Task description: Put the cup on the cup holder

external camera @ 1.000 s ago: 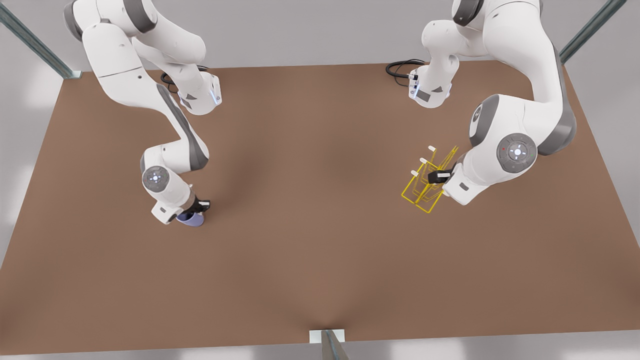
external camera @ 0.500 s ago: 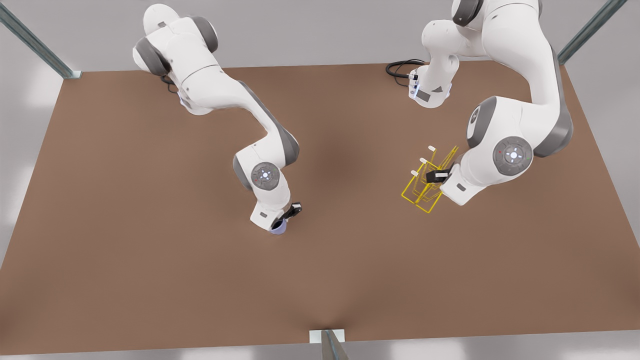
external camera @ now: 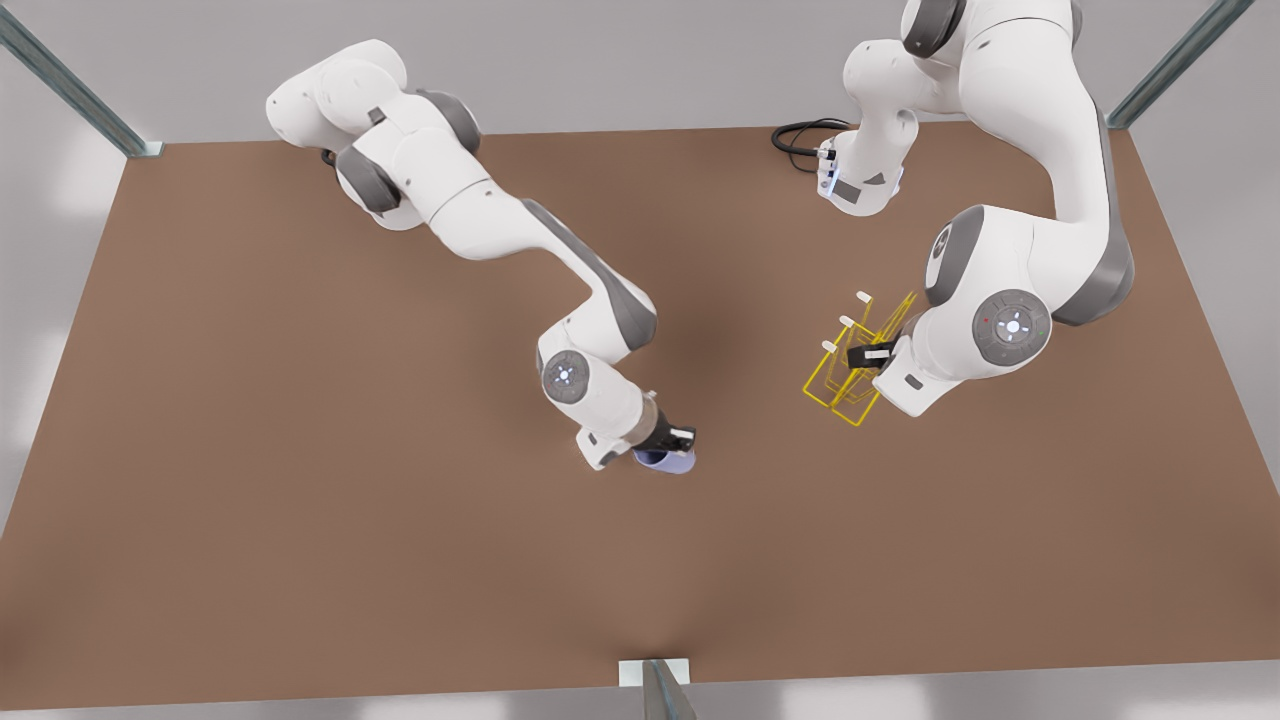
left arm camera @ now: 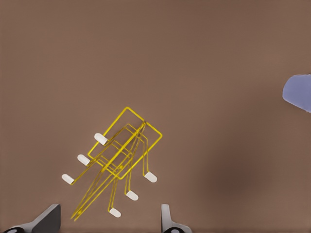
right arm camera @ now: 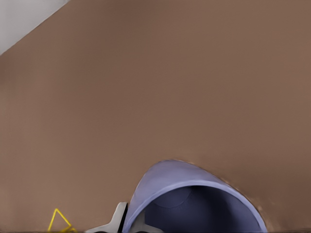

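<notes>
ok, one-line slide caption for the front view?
Right gripper carries the cup toward the cup holder, where the left gripper waits.

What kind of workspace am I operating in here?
Likely a simulated lab bench: a bare brown table with metal frame struts at its corners. The right gripper holds the cup; the left gripper sits over the cup holder.

Even, diffuse light falls on my flat brown matte tabletop (external camera: 300,500), with no glare. Soft dark shadows pool at the table's middle beneath my right arm and fade toward the near edge. Pale bright patches mark the grey floor on the left. My thin yellow wire-frame rack (left arm camera: 121,155) renders crisply; my lavender-blue tapered cup (right arm camera: 194,204) looks soft-edged up close.
</notes>
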Motion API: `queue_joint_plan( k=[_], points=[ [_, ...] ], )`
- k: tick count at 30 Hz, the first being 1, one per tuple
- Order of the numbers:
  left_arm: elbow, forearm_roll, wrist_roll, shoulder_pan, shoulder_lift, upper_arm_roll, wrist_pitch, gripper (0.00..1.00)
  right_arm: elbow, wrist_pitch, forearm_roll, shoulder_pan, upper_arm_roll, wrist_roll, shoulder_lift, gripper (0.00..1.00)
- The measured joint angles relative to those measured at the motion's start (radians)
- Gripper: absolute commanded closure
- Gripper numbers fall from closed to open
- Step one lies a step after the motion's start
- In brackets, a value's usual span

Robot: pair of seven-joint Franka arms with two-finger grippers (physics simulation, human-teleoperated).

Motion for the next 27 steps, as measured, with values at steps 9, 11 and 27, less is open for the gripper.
queue_joint_plan(
  k=[9,11,27],
  points=[
    [-0.002,-0.021,-0.042,-0.003,0.014,-0.005,0.002,0.0,-0.001,0.265,0.008,-0.135,0.27,0.102,0.138,0.79],
    [-0.005,-0.05,-0.069,-0.047,0.037,-0.008,0.004,0.0,0.01,0.291,0.006,-0.14,0.273,0.113,0.155,0.79],
    [0.205,-0.025,-1.176,-0.234,0.303,0.077,0.374,0.0,0.044,0.388,-0.05,-0.125,0.299,0.146,0.251,0.0]
  ],
)
